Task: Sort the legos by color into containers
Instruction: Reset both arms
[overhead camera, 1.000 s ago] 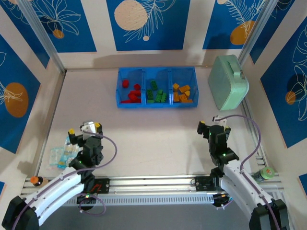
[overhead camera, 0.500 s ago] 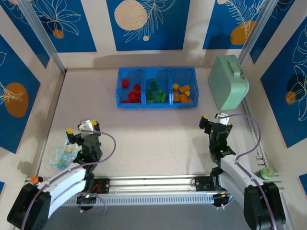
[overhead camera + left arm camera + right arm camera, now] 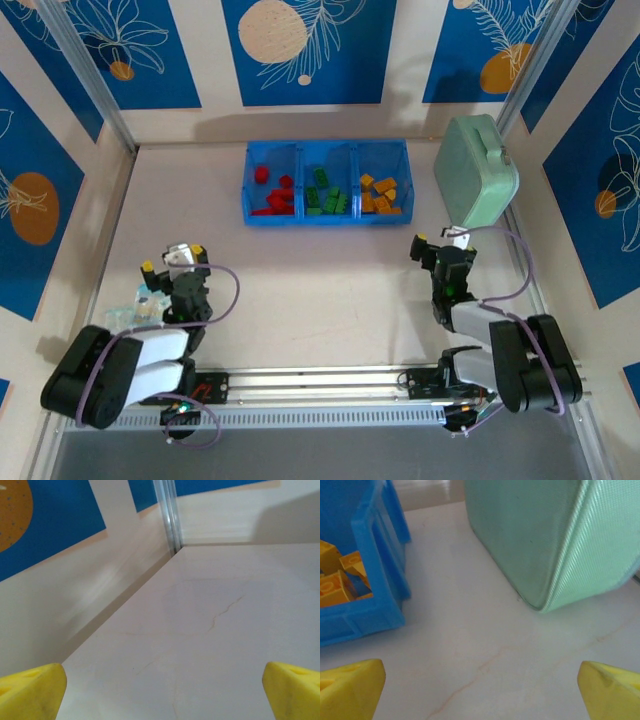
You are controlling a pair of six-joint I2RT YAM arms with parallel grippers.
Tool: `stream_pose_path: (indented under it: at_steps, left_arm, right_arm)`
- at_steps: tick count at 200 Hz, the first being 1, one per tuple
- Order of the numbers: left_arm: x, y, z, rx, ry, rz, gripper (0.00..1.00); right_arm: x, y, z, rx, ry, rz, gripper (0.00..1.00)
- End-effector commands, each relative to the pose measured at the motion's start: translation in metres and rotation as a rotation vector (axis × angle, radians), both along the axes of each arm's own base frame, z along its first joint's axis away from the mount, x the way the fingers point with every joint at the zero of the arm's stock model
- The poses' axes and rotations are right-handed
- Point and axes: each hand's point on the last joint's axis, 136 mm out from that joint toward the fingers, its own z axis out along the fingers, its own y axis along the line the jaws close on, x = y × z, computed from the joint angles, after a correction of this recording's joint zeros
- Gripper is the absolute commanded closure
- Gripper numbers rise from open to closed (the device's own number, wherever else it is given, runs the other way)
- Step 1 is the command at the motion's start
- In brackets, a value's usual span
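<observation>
Legos [image 3: 334,204], studded plastic, lie colour-sorted in the translucent blue tray's containers [image 3: 300,222], far on the pale veined desk [image 3: 320,280]; textured mint case [image 3: 476,172] right. Left fingers [image 3: 30,690], right fingers [image 3: 350,687]: apart.

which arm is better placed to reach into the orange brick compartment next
Right. The right fingers sit open nearer the tray's right end, and the right wrist view shows the orange legos just ahead. The left fingers face bare table and a wall corner.
</observation>
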Motion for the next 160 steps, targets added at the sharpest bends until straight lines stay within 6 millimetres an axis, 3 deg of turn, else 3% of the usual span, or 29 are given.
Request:
stream_pose_path:
  at_steps: [1,22,32,70,96,105,130,160]
  left_arm:
    - [0.007,-0.004,0.022,-0.014,-0.125,-0.034,0.00]
    - [0.017,-0.011,0.021,-0.008,-0.121,-0.085,0.00]
    - [0.019,-0.013,0.020,-0.009,-0.120,-0.093,0.01]
    - [0.026,-0.015,0.018,-0.037,-0.125,-0.127,0.01]
    - [0.043,-0.012,0.000,-0.093,-0.092,-0.129,0.02]
    - [0.052,-0.020,0.003,-0.066,-0.079,-0.172,0.02]
    - [0.052,-0.036,0.000,-0.050,-0.060,-0.259,0.02]
    - [0.066,-0.078,-0.011,0.036,0.013,-0.482,0.00]
  right_arm:
    - [0.017,0.005,0.037,-0.012,-0.151,0.025,0.01]
    - [0.006,-0.017,0.029,0.050,-0.237,-0.043,0.01]
    - [0.010,-0.021,0.028,0.070,-0.266,-0.035,0.01]
    - [0.025,0.006,0.025,-0.001,-0.187,0.096,0.01]
    - [0.032,0.048,0.025,-0.128,-0.198,0.253,0.01]
    - [0.030,0.056,0.025,-0.163,-0.220,0.274,0.01]
    - [0.025,0.059,0.022,-0.165,-0.224,0.301,0.01]
    - [0.025,0.059,0.022,-0.162,-0.223,0.302,0.01]
